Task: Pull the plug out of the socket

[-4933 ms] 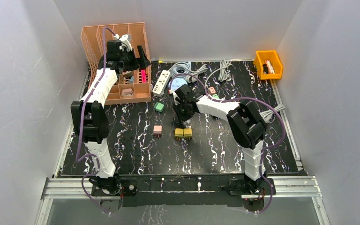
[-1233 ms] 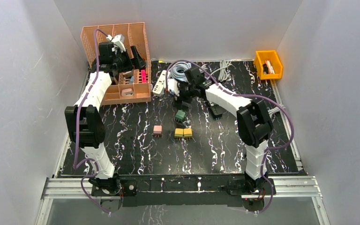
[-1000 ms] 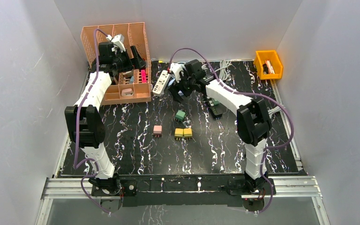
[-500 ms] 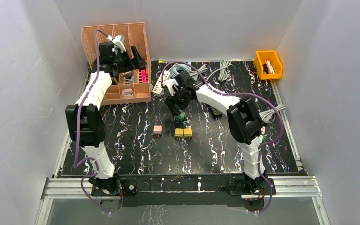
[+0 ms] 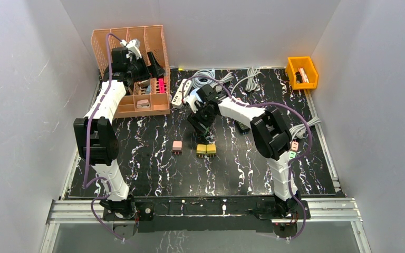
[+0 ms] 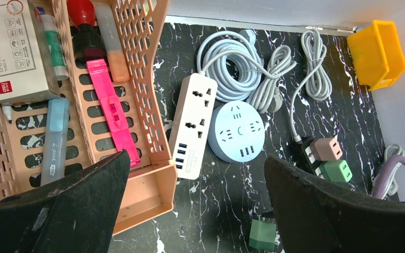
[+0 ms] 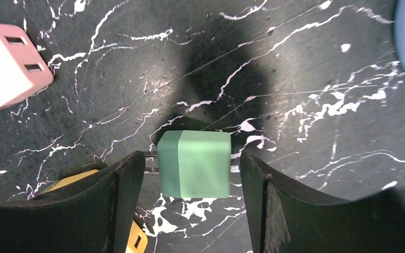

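Observation:
A green plug [image 7: 195,158] lies loose on the black marbled table, its prongs pointing left. My right gripper [image 7: 191,182] straddles it with a narrow gap on each side, open and not touching. From above, that gripper [image 5: 203,122] hides the plug. In the left wrist view the same green plug [image 6: 262,234] shows at the bottom edge. A black socket strip [image 6: 305,154] at the right still carries a pink plug [image 6: 327,148] and another green plug [image 6: 336,171]. My left gripper [image 6: 195,174] hangs wide open, holding nothing, over the orange basket's corner.
A white power strip [image 6: 192,124], a round blue socket [image 6: 237,132] and coiled grey cables [image 6: 232,58] lie at the back. The orange basket [image 5: 132,71] holds stationery. A pink plug [image 5: 177,146] and yellow plugs [image 5: 206,149] sit mid-table. A yellow bin [image 5: 301,72] stands back right.
My right gripper came from beside the white strip down over the green plug on the table, and its jaws are now open around it. The left arm has not moved.

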Action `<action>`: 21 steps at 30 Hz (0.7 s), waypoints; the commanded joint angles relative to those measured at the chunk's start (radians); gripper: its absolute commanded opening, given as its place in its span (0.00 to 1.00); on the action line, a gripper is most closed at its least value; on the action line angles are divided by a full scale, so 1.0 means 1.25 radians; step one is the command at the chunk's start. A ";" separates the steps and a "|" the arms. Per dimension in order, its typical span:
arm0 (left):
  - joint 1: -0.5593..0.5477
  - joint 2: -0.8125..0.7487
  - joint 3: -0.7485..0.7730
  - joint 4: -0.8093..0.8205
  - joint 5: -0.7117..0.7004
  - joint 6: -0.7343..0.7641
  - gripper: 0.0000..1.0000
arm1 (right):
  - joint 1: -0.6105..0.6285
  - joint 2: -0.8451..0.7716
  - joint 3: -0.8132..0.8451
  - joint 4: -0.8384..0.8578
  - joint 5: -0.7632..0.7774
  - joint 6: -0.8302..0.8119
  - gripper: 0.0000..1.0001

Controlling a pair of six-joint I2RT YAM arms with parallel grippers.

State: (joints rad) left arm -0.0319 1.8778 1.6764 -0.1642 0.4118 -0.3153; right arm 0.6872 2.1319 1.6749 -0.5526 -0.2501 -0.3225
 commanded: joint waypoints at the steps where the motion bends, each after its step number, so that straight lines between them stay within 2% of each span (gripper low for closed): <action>1: 0.006 -0.009 0.021 0.003 0.018 -0.003 0.98 | -0.002 0.009 -0.013 -0.007 -0.026 -0.014 0.74; 6: 0.007 -0.010 0.023 0.004 0.015 -0.004 0.98 | -0.003 0.013 -0.019 -0.008 -0.023 -0.014 0.69; 16: 0.007 -0.017 0.018 0.007 0.012 -0.004 0.98 | -0.001 0.024 0.028 0.011 -0.055 -0.030 0.39; 21: 0.006 -0.021 0.016 0.007 0.012 -0.006 0.98 | 0.003 0.059 0.100 0.052 -0.111 -0.055 0.34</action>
State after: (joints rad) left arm -0.0299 1.8778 1.6764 -0.1638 0.4114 -0.3161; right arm 0.6876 2.1727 1.6924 -0.5476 -0.3096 -0.3504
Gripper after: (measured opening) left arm 0.983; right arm 0.600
